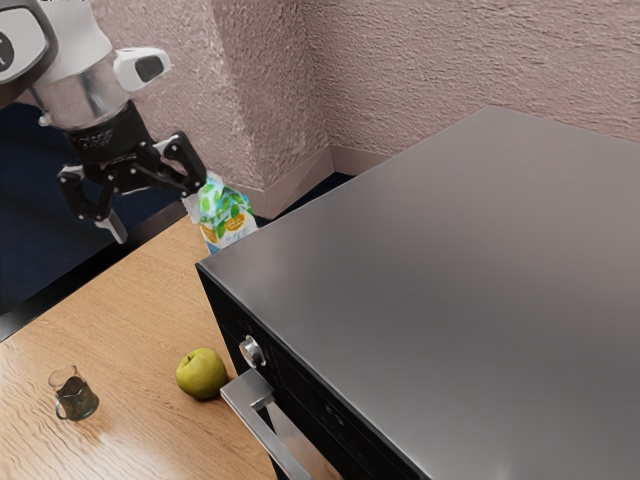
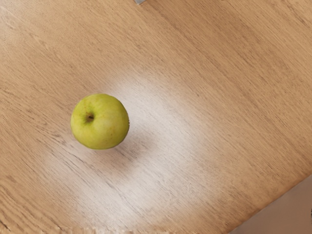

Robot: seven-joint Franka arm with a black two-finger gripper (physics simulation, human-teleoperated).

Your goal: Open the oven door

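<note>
CLAW OPEN & EMPTY, WELL APART FROM OVEN HANDLE

Claw (image 1: 155, 222) is up over the table's (image 1: 130, 330) far side, toward the exterior view's upper left, fingers spread w/ nothing btwn them. One finger overlaps the green-&-white packet (image 1: 228, 218) in that view; can't tell if they touch. Packet's next to the oven's (image 1: 400, 280) near corner, base partly hidden. Wrist view: yellow-green apple (image 2: 100, 122) on wood. Exterior view: apple sits near the oven front, just beside the metal handle (image 1: 262, 425); glass mug (image 1: 76, 396) stands upright farther toward the view's left. Oven door (image 1: 308, 445) is at the view's bottom, behind the handle, below the round knob (image 1: 252, 350), partly cut off.
</note>
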